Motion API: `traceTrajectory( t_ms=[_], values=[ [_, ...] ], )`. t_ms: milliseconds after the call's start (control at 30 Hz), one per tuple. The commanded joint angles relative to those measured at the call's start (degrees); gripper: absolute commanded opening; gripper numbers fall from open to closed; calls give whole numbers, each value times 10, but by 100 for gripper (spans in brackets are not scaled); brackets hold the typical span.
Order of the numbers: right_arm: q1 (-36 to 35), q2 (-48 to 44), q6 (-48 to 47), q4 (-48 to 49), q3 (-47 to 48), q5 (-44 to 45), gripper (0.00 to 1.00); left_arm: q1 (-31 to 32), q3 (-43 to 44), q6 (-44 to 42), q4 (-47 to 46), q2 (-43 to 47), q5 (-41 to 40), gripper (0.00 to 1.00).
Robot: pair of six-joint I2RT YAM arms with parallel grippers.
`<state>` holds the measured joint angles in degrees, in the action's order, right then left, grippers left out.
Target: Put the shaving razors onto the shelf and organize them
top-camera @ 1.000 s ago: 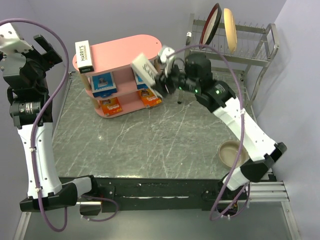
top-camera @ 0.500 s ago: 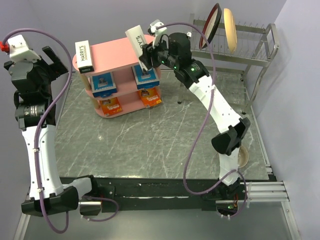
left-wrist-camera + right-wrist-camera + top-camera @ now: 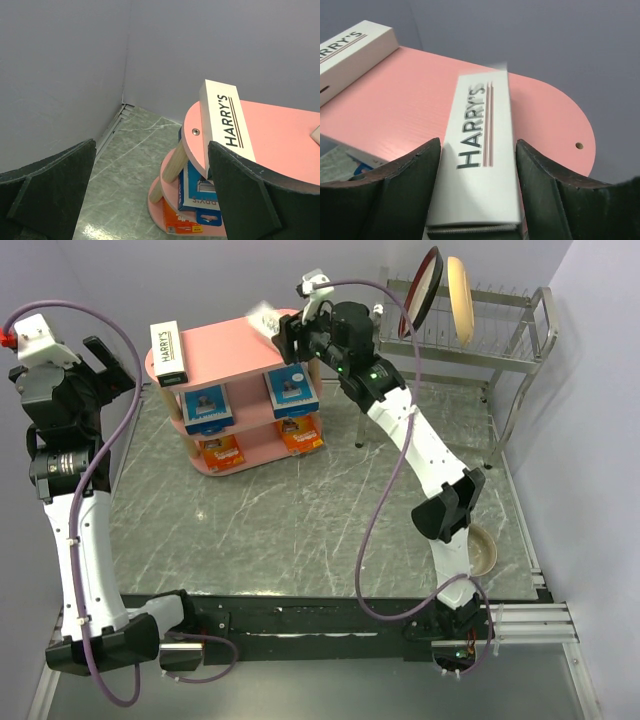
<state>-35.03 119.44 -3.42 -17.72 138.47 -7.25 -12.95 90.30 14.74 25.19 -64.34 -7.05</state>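
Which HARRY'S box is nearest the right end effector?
The box between the right end effector's fingers, at the shelf's right end; the other box lies at the left end.

Left gripper (image 3: pixel 151 150) is hanging above the table (image 3: pixel 125 160), fingers (image 3: pixel 50 195) standing wide apart with nothing between them. A white HARRY'S box (image 3: pixel 225 120) is lying flat across the end of the pink shelf (image 3: pixel 285 135) top, over a wooden post (image 3: pixel 175 162). A blue-and-white pack (image 3: pixel 197 187) is sitting on the tier below, and an orange pack (image 3: pixel 175 222) is sitting beneath that.
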Motion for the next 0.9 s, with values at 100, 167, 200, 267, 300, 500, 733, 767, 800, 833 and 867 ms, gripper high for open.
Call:
traceTrajectory(
  t_ms=[100, 167, 200, 267, 300, 500, 733, 767, 800, 833, 867],
  values=[
    [4, 45, 13, 59, 42, 36, 69, -7, 2, 13, -7, 11, 20, 99],
    [4, 47, 17, 61, 43, 42, 69, -9, 3, 14, -5, 11, 20, 99],
    [5, 48, 21, 64, 43, 44, 70, -10, 3, 14, -5, 11, 20, 99],
    [4, 49, 28, 63, 42, 60, 69, -12, 2, 14, -6, 12, 20, 99],
    [4, 46, 32, 63, 38, 65, 70, -13, 1, 16, -6, 12, 20, 99],
    [3, 23, 60, 80, 27, 88, 80, -22, -4, 27, -6, 15, 27, 99],
    [-9, 1, 47, 85, 21, 63, 85, -26, 0, 35, -7, 15, 34, 99],
    [-13, -1, 44, 80, 18, 64, 85, -26, 3, 36, -7, 14, 34, 99],
    [-16, -4, 39, 76, 11, 65, 86, -26, 3, 36, -7, 13, 35, 99],
    [-23, -6, 39, 74, 6, 70, 86, -27, 4, 37, -7, 13, 35, 99],
    [-28, -7, 23, 67, 0, 72, 87, -27, 5, 38, -7, 13, 36, 99]
  ],
)
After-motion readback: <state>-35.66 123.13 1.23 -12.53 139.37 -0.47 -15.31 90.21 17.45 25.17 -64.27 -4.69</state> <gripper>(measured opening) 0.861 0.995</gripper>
